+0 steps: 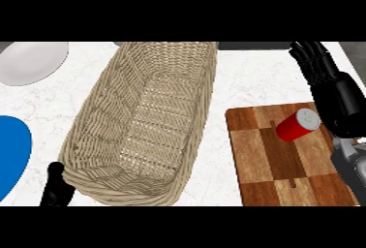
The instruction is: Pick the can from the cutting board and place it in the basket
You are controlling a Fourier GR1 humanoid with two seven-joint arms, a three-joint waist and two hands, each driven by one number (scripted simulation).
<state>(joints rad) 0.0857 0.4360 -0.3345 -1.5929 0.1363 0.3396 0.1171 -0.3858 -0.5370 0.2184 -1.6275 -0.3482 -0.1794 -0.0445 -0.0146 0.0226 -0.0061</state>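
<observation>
I note the red can [297,125] with its silver lid tilted on the checkered wooden cutting board [286,169], untouched. My right hand [314,58] hangs beyond it, fingers relaxed, holding nothing. The long woven wicker basket [100,126] beside the board holds nothing on the white marbled tabletop [250,77]. Left hand's [55,186] fingers: cannot tell.
</observation>
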